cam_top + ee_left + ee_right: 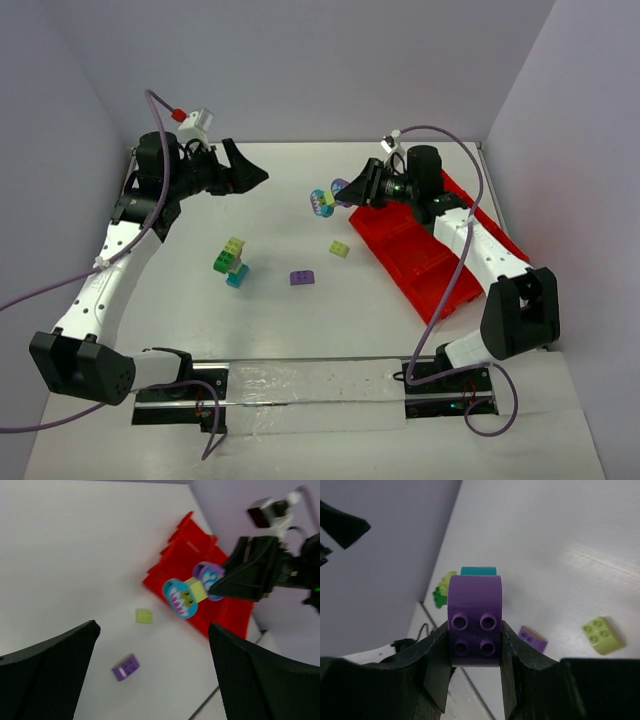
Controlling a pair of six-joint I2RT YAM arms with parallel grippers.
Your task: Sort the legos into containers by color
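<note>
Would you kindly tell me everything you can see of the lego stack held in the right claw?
The lego stack is three snapped pieces of glossy plastic: a purple brick with a rounded back and four studs, a pale yellow brick in the middle, and a round teal piece printed pink and white. It lies sideways in the air, the right claw shut on its purple end, beside the red tray. Nothing else touches it.

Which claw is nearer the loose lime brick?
Right. The right claw, shut on a lego stack, hovers just beyond the lime brick; the open left claw sits much farther away, off to its left.
</note>
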